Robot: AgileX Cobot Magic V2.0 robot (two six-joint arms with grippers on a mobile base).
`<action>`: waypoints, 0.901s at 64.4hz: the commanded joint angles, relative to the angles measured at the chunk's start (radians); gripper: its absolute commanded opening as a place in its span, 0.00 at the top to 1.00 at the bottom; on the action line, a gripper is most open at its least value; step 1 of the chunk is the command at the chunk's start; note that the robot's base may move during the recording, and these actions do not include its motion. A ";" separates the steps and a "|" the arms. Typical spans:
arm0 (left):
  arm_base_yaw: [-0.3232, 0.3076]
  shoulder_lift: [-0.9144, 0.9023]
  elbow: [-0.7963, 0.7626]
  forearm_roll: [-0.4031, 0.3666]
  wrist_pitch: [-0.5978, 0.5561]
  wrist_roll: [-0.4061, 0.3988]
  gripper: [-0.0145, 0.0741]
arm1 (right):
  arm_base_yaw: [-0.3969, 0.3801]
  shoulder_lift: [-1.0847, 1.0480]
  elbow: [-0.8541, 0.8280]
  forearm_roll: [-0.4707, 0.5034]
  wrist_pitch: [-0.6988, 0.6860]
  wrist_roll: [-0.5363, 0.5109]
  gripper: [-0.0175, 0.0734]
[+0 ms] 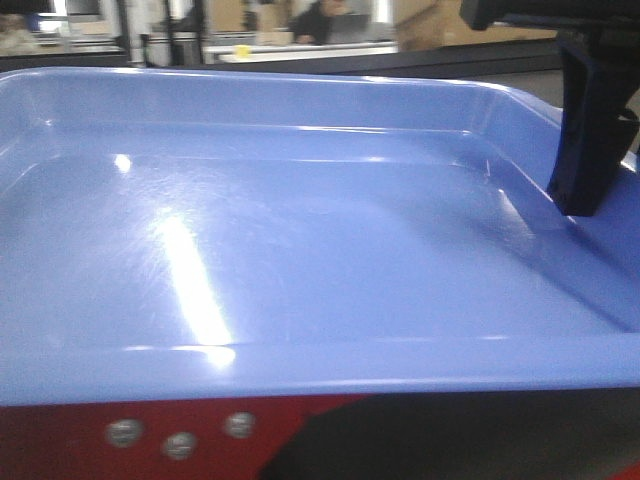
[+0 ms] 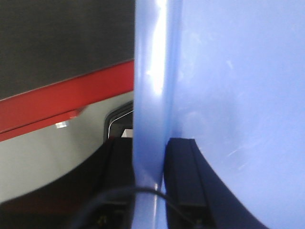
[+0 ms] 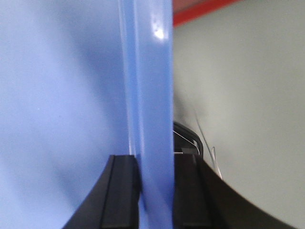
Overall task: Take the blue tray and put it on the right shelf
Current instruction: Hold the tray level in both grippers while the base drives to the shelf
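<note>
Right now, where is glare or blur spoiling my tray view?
Front view: bright glare streak and a small glint on the tray floor. Left wrist view: soft focus, white sheen down the rim. Right wrist view: rim blurred, small glint near the top.

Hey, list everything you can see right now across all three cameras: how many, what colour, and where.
blue tray: one, light blue, fills the front view, nothing in it.
red panel: one, red, just under the tray's near rim in the front view.
round metal fasteners: three, silver, on the red panel.
person: one, dark clothing, far background, blurred.
yellow object: one, small, far background, too blurred to name.
left end effector: one, black, shut on the tray's rim.
right end effector: one, black, shut on the tray's rim, also seen at the right of the front view.
</note>
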 commanded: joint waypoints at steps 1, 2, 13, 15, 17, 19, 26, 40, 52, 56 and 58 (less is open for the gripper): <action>-0.009 -0.023 -0.024 -0.023 -0.009 -0.004 0.78 | 0.000 -0.033 -0.027 -0.020 -0.031 0.009 0.54; -0.009 -0.023 -0.024 -0.023 -0.009 -0.004 0.78 | 0.000 -0.033 -0.027 -0.020 -0.031 0.009 0.54; -0.009 -0.023 -0.024 -0.023 -0.009 -0.004 0.78 | 0.000 -0.033 -0.027 -0.020 -0.031 0.009 0.54; -0.009 -0.023 -0.024 -0.023 -0.009 -0.004 0.78 | 0.000 -0.033 -0.027 -0.020 -0.031 0.009 0.54; -0.009 -0.023 -0.024 -0.023 -0.009 -0.004 0.78 | 0.000 -0.033 -0.027 -0.020 -0.031 0.009 0.54; -0.009 -0.023 -0.024 -0.023 -0.009 -0.004 0.78 | 0.000 -0.033 -0.027 -0.020 -0.031 0.009 0.54; -0.009 -0.023 -0.024 -0.023 -0.009 -0.004 0.78 | 0.000 -0.033 -0.027 -0.020 -0.031 0.009 0.54; -0.009 -0.023 -0.024 -0.023 -0.009 -0.004 0.78 | 0.000 -0.033 -0.027 -0.020 -0.031 0.009 0.54; -0.009 -0.023 -0.024 -0.023 -0.009 -0.004 0.78 | 0.000 -0.033 -0.027 -0.020 -0.031 0.009 0.54; -0.009 -0.023 -0.024 -0.023 -0.009 -0.004 0.78 | 0.000 -0.033 -0.027 -0.020 -0.031 0.009 0.54; -0.009 -0.023 -0.024 -0.023 -0.009 -0.004 0.78 | 0.000 -0.033 -0.027 -0.020 -0.031 0.009 0.54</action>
